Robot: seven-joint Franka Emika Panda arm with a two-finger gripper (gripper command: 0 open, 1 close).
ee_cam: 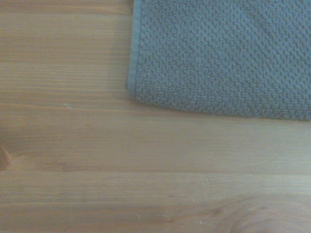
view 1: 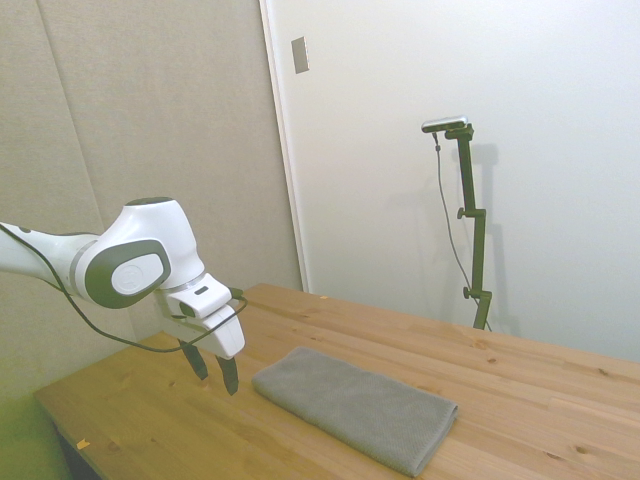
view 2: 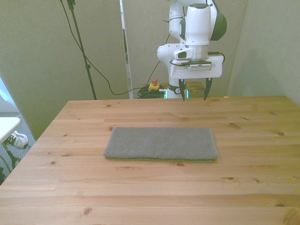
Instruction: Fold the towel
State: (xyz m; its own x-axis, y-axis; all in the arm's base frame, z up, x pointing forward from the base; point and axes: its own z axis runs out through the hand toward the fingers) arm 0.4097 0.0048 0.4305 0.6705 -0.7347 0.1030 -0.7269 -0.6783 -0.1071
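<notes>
Front view: grey terry towel flat on the wooden table, long side across, already looking doubled along its near edge. White claw above the table behind the towel's far edge, toward the front view's right; fingers wide apart, holding nothing. Probably best to descend on a far corner, pinch the whole thickness of cloth, lift only slightly, then carry across so edges meet squarely. Counted: one towel, one claw, one table.
</notes>
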